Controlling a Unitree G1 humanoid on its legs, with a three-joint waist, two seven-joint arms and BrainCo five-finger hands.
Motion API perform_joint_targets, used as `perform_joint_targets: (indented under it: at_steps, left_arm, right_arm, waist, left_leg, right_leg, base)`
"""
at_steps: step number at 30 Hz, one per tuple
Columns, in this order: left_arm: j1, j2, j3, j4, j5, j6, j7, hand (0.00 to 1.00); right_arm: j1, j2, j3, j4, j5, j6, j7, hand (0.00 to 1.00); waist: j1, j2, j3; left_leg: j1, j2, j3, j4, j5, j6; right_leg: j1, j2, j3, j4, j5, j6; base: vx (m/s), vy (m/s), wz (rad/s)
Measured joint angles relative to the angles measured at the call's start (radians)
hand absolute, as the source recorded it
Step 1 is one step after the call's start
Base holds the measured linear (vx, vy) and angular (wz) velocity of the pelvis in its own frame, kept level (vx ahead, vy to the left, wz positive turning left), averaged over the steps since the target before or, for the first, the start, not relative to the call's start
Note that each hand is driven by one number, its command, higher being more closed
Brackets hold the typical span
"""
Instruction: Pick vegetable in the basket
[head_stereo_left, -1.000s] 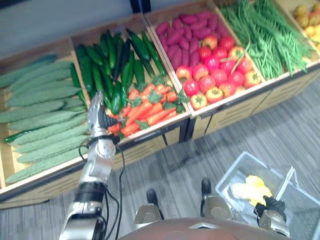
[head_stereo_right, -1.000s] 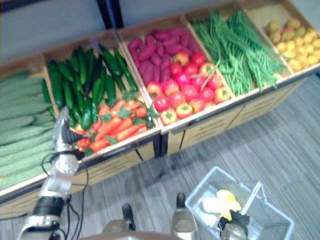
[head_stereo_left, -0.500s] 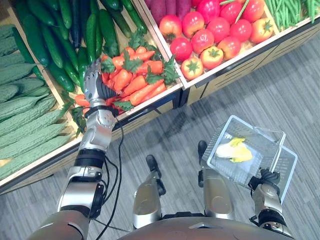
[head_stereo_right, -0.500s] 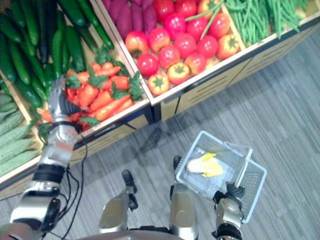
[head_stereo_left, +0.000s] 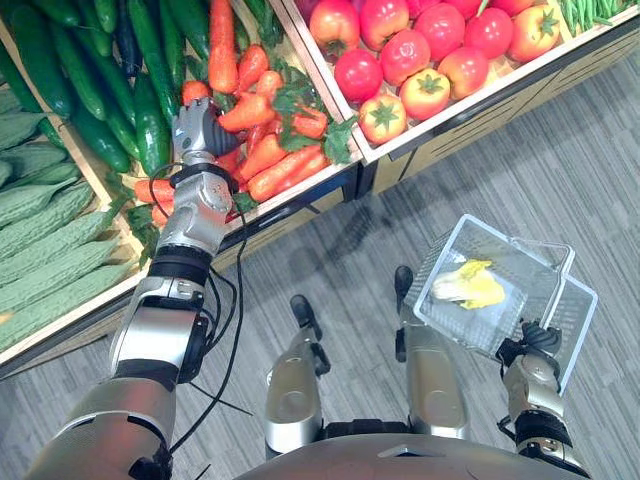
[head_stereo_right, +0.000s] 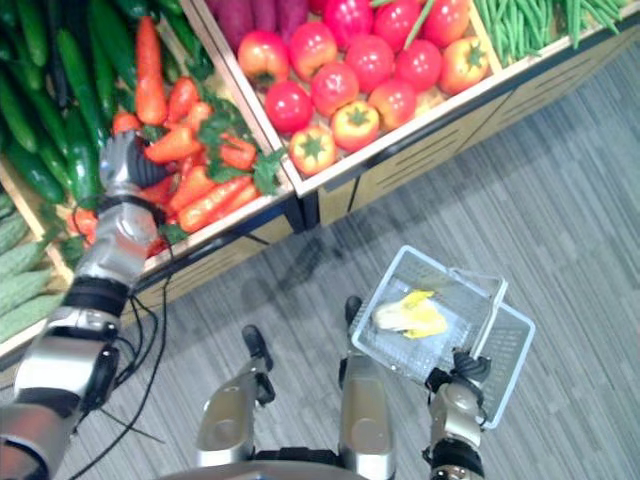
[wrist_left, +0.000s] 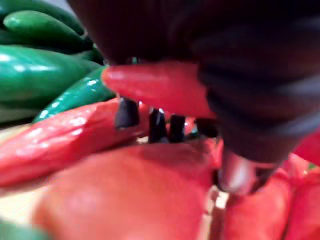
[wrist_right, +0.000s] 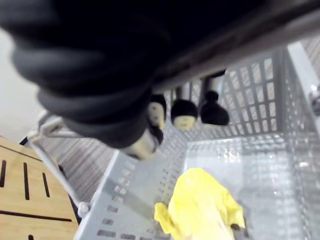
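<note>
Dark green cucumbers (head_stereo_left: 90, 80) fill the far left of the wooden crate (head_stereo_left: 300, 203). Beside them the left hand (head_stereo_left: 203, 130) sits in the pile of carrots (head_stereo_left: 285, 165), near the crate's front edge. Its wrist view shows the dark fingertips (wrist_left: 127, 114) curled under one carrot (wrist_left: 155, 87), which lies pressed against the palm with its tip poking out past the fingers. So the step in hand is, by my reading, the grasp itself: the carrot is clamped but lies among the others and is not yet lifted clear.

The next crate to the right holds red tomatoes (head_stereo_left: 420, 60). Well apart from the stand, over the grey floor, hangs the clear plastic basket (head_stereo_left: 515, 238). A yellow leafy vegetable (head_stereo_left: 468, 285) already lies on its bottom. The right hand (head_stereo_left: 538, 343) is wrapped around its handle at the lower right.

The next move calls for raising the carrot straight up out of the leafy tops, then carrying it rightward over the crate's front edge and above the basket's open mouth. The grip should loosen only there.
</note>
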Motion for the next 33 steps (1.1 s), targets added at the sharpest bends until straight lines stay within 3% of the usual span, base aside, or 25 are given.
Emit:
perform_joint_targets:
  at_steps: [6,15,21,23,24,28,30,31,32,33]
  left_arm:
    - [0.165,0.017,0.022,-0.243,0.003,-0.002,0.001,1.00]
    - [0.344,0.020,0.104,-0.323,0.044,-0.006,0.002,1.00]
    - [0.435,0.018,0.096,-0.435,0.083,-0.012,0.002,1.00]
    - [0.455,0.003,0.058,-0.457,0.081,-0.025,0.002,1.00]
    - [0.455,-0.029,0.017,-0.460,0.079,-0.050,0.001,1.00]
    - [0.489,-0.135,-0.067,-0.461,0.071,-0.080,0.000,1.00]
    - [0.515,-0.171,-0.073,-0.461,0.062,-0.086,-0.002,1.00]
    - [0.534,-0.189,-0.077,-0.462,0.060,-0.090,-0.006,1.00]
    - [0.559,-0.199,-0.078,-0.463,0.053,-0.095,-0.019,1.00]
    - [0.576,-0.205,-0.076,-0.466,0.041,-0.096,-0.021,1.00]
  right_arm:
    - [0.054,0.002,0.000,-0.008,-0.002,0.002,0.007,1.00]
    - [0.072,0.019,-0.003,0.103,-0.038,0.029,0.033,1.00]
    - [0.099,0.018,-0.004,0.107,-0.038,0.038,0.046,1.00]
    - [0.106,0.019,-0.003,0.096,-0.038,0.040,0.048,1.00]
    - [0.122,0.023,0.000,0.058,-0.038,0.044,0.057,1.00]
    - [0.162,0.038,0.061,-0.096,-0.039,0.045,0.069,1.00]
    - [0.145,0.037,0.093,-0.142,-0.041,0.045,0.069,1.00]
    - [0.127,0.037,0.130,-0.174,-0.045,0.045,0.068,1.00]
    - [0.128,0.038,0.185,-0.216,-0.062,0.044,0.072,1.00]
    - [0.132,0.038,0.212,-0.239,-0.074,0.043,0.076,1.00]
  waist:
    - [0.006,0.019,-0.039]
    - [0.000,0.050,-0.163]
    - [-0.022,0.043,-0.222]
    - [-0.028,0.039,-0.235]
    - [-0.035,0.039,-0.235]
    - [-0.049,0.027,-0.242]
    - [-0.053,0.023,-0.243]
    - [-0.049,0.026,-0.243]
    - [-0.046,0.023,-0.245]
    - [-0.046,0.021,-0.246]
  left_leg:
    - [0.050,-0.025,-0.021,-0.003,-0.011,0.007]
    - [0.141,-0.048,-0.043,-0.021,-0.021,0.009]
    - [0.159,-0.058,-0.048,-0.044,-0.018,0.006]
    - [0.174,-0.062,-0.036,-0.049,-0.015,0.010]
    - [0.188,-0.064,-0.035,-0.054,-0.014,0.011]
    - [0.212,-0.060,0.033,-0.049,-0.028,0.009]
    - [0.216,-0.054,0.105,-0.032,-0.043,0.005]
    - [0.218,-0.032,0.164,-0.002,-0.057,0.010]
    - [0.240,-0.013,0.216,0.020,-0.071,0.004]
    - [0.260,-0.007,0.243,0.027,-0.083,-0.007]
  right_leg:
    - [0.059,-0.025,-0.020,-0.003,-0.023,0.005]
    - [0.163,-0.029,-0.034,-0.035,-0.026,0.009]
    - [0.177,-0.034,-0.031,-0.052,-0.027,0.011]
    - [0.183,-0.034,-0.015,-0.056,-0.021,0.014]
    - [0.194,-0.035,-0.014,-0.056,-0.018,0.016]
    - [0.164,-0.029,0.026,-0.042,-0.020,0.015]
    - [0.125,-0.051,-0.077,-0.020,-0.068,-0.042]
    - [0.100,-0.090,-0.267,0.033,-0.093,-0.124]
    - [0.088,-0.134,-0.444,0.092,-0.075,-0.196]
    - [0.085,-0.154,-0.514,0.123,-0.049,-0.224]
  base:
    - [0.04,0.029,0.13]
    - [0.01,0.010,0.03]
    - [-0.03,-0.004,0.00]
    - [-0.01,0.001,-0.20]
    - [0.00,0.000,0.00]
    - [0.00,-0.002,-0.45]
    - [-0.01,0.000,-1.07]
    - [0.06,0.054,-1.47]
    - [0.09,0.062,-1.53]
    - [0.10,0.015,-1.42]
